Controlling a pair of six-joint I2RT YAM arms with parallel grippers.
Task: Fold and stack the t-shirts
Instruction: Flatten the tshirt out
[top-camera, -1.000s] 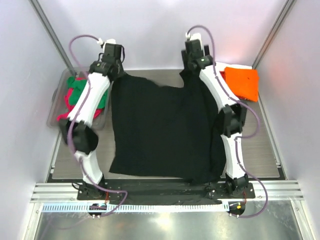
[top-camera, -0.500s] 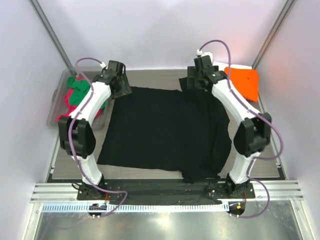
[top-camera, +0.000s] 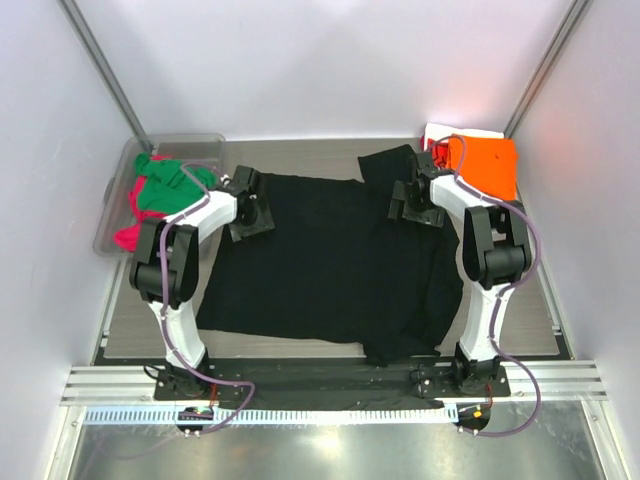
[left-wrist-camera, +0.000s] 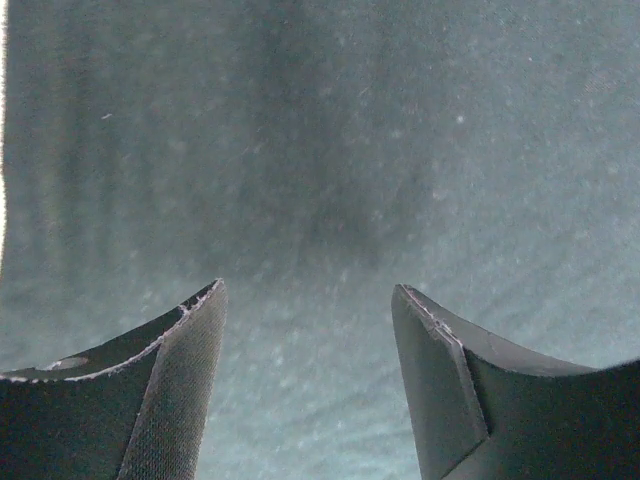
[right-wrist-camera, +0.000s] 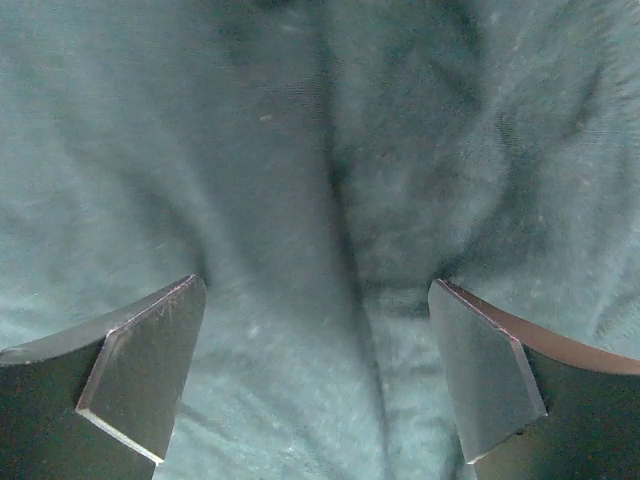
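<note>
The black tee (top-camera: 330, 260) lies spread on the desk (top-camera: 520, 290), with left claw (top-camera: 248, 205) and right claw (top-camera: 408, 205) both apart and empty just above its far part, so laying-out seems done; next, each must pinch an edge to fold.

1. One spread shirt (top-camera: 330, 260) lies flat across the middle of the table (top-camera: 535, 300).
2. The bin (top-camera: 112, 215) sits upper left, with some bunched shirts (top-camera: 160, 190) in it.
3. A folded shirt (top-camera: 485, 165) sits upper right, near the spread one.
</note>
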